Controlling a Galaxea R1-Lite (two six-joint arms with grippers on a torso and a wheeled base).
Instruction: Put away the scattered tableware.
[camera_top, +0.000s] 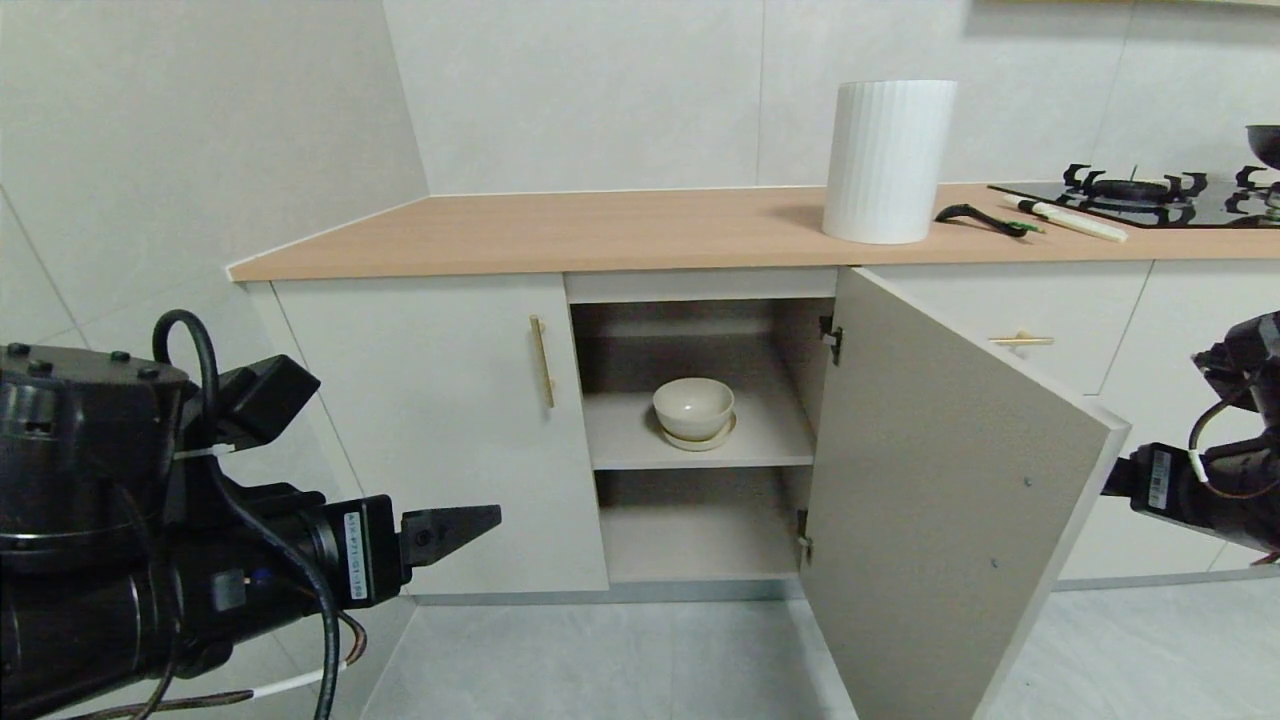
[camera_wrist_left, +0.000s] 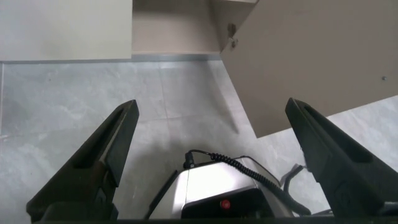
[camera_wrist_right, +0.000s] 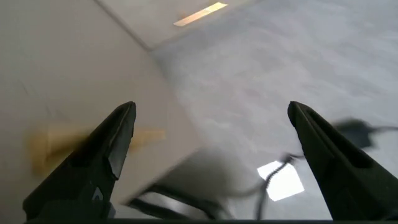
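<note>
Bright, Soft Kitchen Light

The room is bright with soft, even light. The white jar (camera_top: 888, 160) throws a faint shadow to its left on the counter (camera_top: 600, 230). The open cupboard (camera_top: 690, 340) is dimmer inside, and the bowl (camera_top: 693, 405) sits in that shade. In the right wrist view, the floor (camera_wrist_right: 298, 81) has a shiny white patch of glare.

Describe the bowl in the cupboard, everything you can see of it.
The bowl is round, cream-coloured and smooth, with a slight gloss like glazed ceramic. It stands upright, mouth up, on a small plate of the same colour, whose rim shows beneath it. Both sit on the middle shelf of the cupboard, whose door hangs wide open. Only the plate touches the bowl. No chips or contents can be made out.
</note>
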